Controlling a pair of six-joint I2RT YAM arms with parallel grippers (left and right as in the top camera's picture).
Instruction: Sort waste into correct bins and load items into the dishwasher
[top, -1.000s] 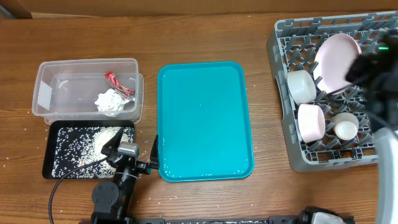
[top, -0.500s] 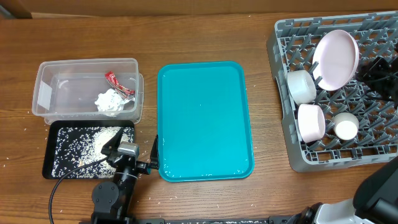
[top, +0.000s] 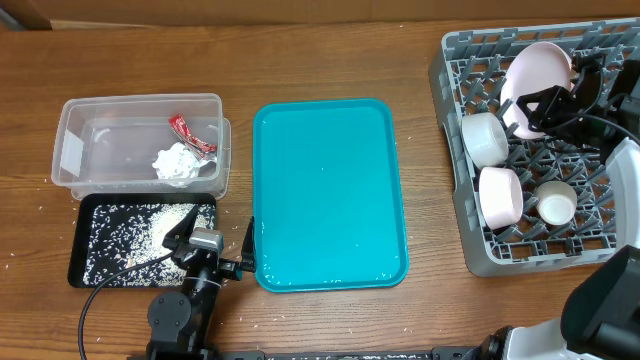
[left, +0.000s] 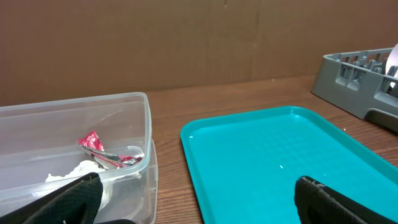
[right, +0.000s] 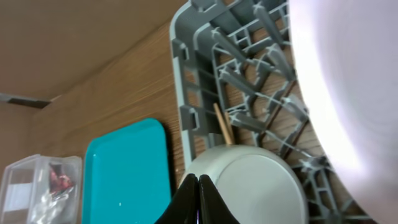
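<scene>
The red wrapper (top: 190, 135) and the white tissue wad (top: 176, 163) lie in the clear tub (top: 75, 150); both also show in the left wrist view, wrapper (left: 93, 142) and tissue (left: 74, 171). Rice (top: 140, 232) covers the black tray (top: 80, 250). The grey rack (top: 450, 90) holds the large plate (top: 525, 80), two bowls (top: 484, 138) (top: 500, 195) and a cup (top: 556, 205). A wooden chopstick (right: 222, 124) stands in the rack. My right gripper (right: 198, 180) is shut and empty, over a bowl (right: 255, 186) beside the plate (right: 348, 81). My left gripper (left: 199, 205) is open and empty.
The teal serving tray (top: 325, 190) lies in the middle of the table, between the bins and the rack. A few rice grains lie loose on the wood near the black tray. My left arm's base (top: 180, 310) sits at the front edge.
My right arm has swung from the rack's right edge back in over the large plate and bowl. The left arm has not moved.
</scene>
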